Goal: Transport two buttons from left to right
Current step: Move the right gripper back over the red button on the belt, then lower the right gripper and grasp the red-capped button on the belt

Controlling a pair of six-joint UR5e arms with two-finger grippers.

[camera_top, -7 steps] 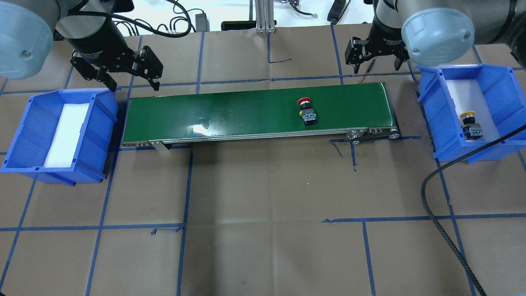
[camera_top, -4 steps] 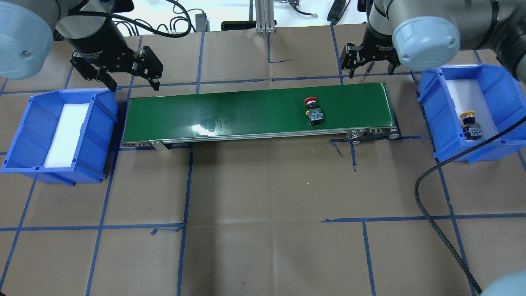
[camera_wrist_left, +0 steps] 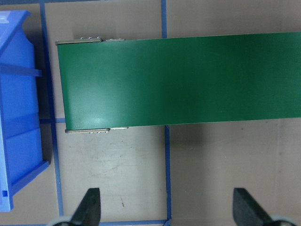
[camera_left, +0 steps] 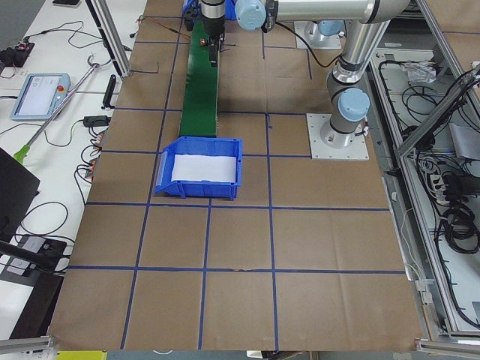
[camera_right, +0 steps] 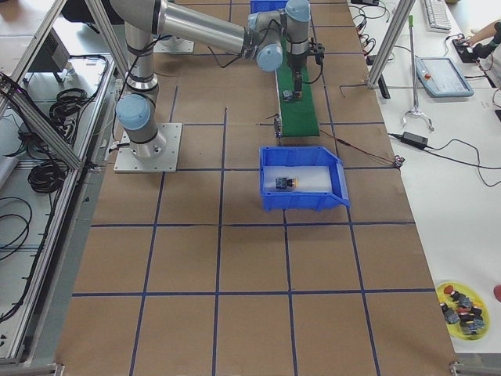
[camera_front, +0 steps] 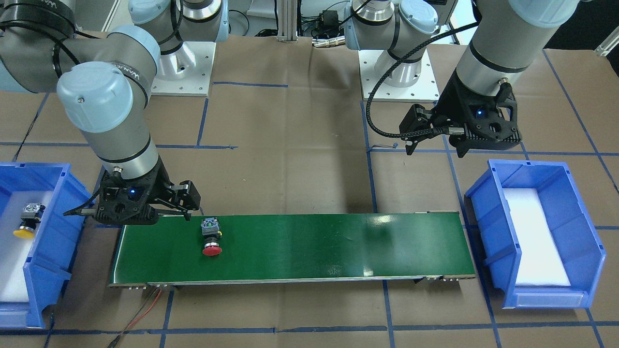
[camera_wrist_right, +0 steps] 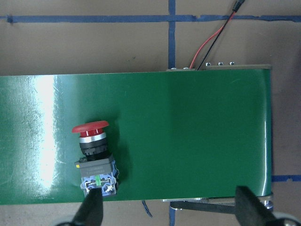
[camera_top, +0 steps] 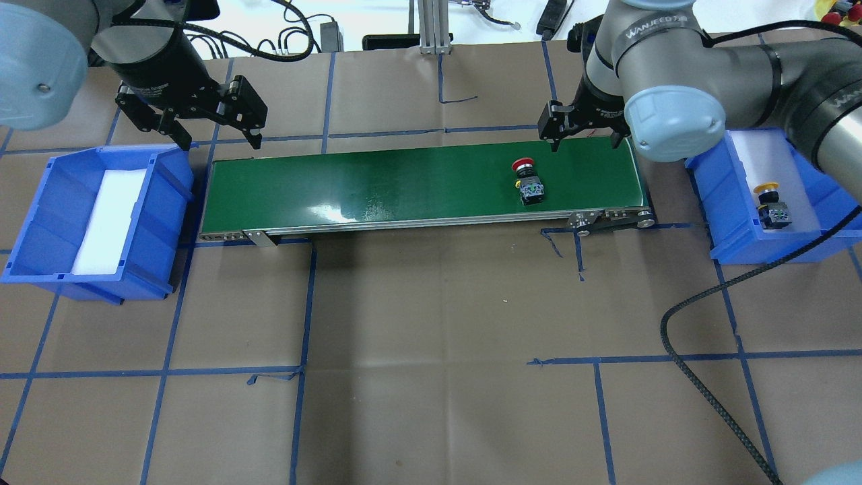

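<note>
**Second button on belt, pick-up not yet made: right pincer needs centring**

1. Worktop [camera_top: 431, 337]: carries a green conveyor belt [camera_top: 404, 182], used below as the reference for all positions.
2. Bins: the left bin [camera_top: 40, 222] stands off the belt's left end and shows only white padding. The right bin [camera_top: 774, 246] stands off the belt's right end.
3. Right pincer [camera_top: 584, 140]: jaws apart and empty, hovering over the middle of the belt's width near its right end.
4. Left pincer [camera_top: 221, 138]: jaws apart and empty, high above the belt's left end. It plays no part in this step.
5. Red-capped button [camera_top: 527, 180]: lies on its side on the belt towards the right end, cap to the far edge and rear block to the near edge.
6. Yellow-capped button [camera_top: 773, 205]: already lying in the right bin.

Assessment: the step in hand is the pick-up of the red-capped button. The wrist view puts it beside one finger, not midway. Recommend shifting towards the belt's left end until the black body sits central. The jaws already line up to close across the body. Descend straight and grip the body, not the cap, which looks likely to slip. If the belt is running, allow for drift.
</note>
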